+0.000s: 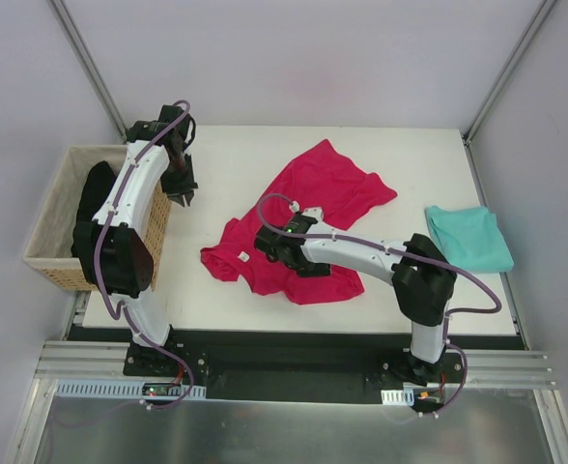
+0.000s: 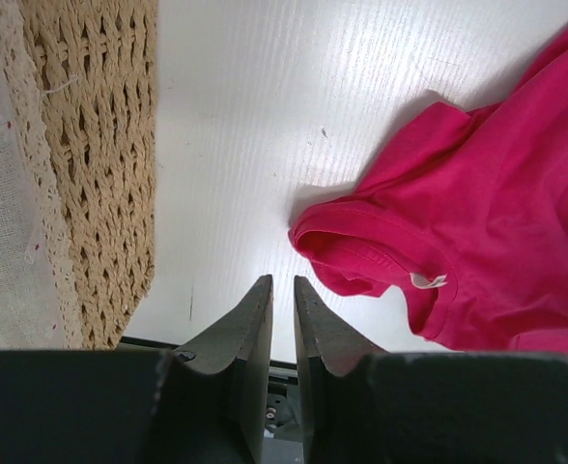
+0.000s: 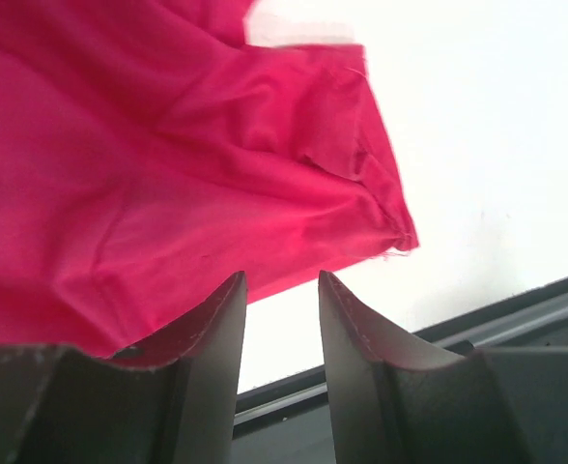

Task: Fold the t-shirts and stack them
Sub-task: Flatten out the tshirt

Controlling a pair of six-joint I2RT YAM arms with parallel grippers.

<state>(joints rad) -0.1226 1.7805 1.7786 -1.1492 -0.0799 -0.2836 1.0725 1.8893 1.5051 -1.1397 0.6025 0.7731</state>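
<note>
Pink shirt [image 1: 313, 208] lies rumpled in the middle of the counter [image 1: 265, 155], teal shirt [image 1: 469, 237] folded at its right edge. It's light, floppy cloth, so a hem corner or sleeve looks like the spot to pinch. Right jaws hover spread over the pink near hem, empty; left jaws, a slit apart and empty, sit by the basket [image 1: 52, 232], with open counter behind and in front.

Two t-shirts lay well apart on the white table [image 1: 236, 164].
The crimson-pink t-shirt [image 1: 332, 184] sprawled crumpled and unfolded mid-table, its collar and small white neck label [image 2: 427, 280] toward the near left. The teal t-shirt [image 1: 469, 237] lay folded flat at the right edge.
</note>
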